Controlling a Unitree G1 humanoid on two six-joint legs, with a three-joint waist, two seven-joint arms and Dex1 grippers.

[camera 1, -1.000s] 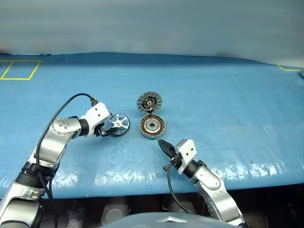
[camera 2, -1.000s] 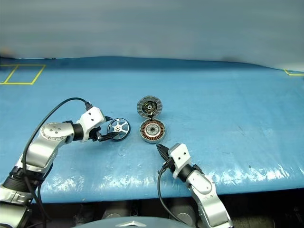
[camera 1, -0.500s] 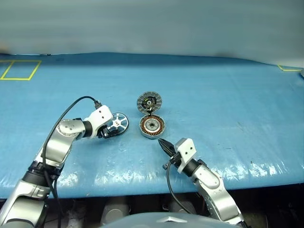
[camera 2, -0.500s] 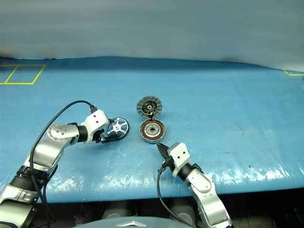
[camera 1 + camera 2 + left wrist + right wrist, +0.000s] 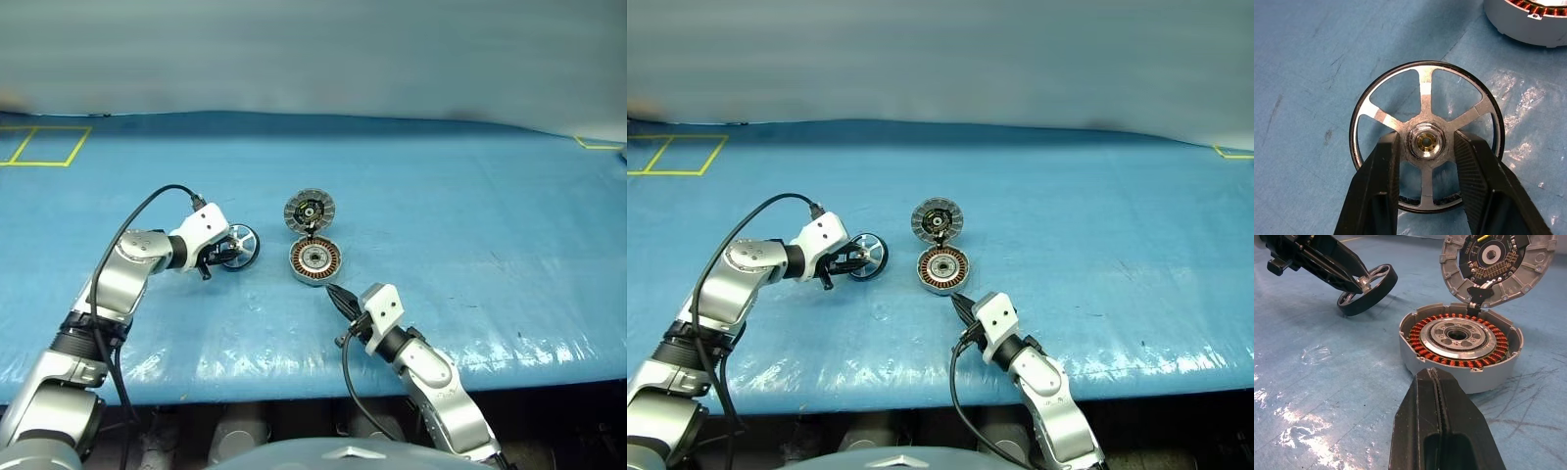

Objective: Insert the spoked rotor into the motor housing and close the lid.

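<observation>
On the left of the blue, glossy, wrinkled table cover (image 5: pixel 470 196), the left gripper (image 5: pixel 1426 147) has its ribbed black fingers narrowed on the silver hub of the spoked rotor (image 5: pixel 240 246), one on each side. The rotor is a thin wheel with a dark rim and flat silver spokes; it stands tilted, one edge raised off the cover. Whether the pads truly press the hub is hard to judge.

Just right of it lies the motor housing (image 5: pixel 314 260), a round grey puck showing a copper-brown winding ring around a silver centre. The lid (image 5: pixel 310 210) stands open at its far edge, its ribbed grey ring and dark centre showing.

Further right, the right gripper (image 5: pixel 338 296) points at the housing, fingers pressed together, empty.
</observation>
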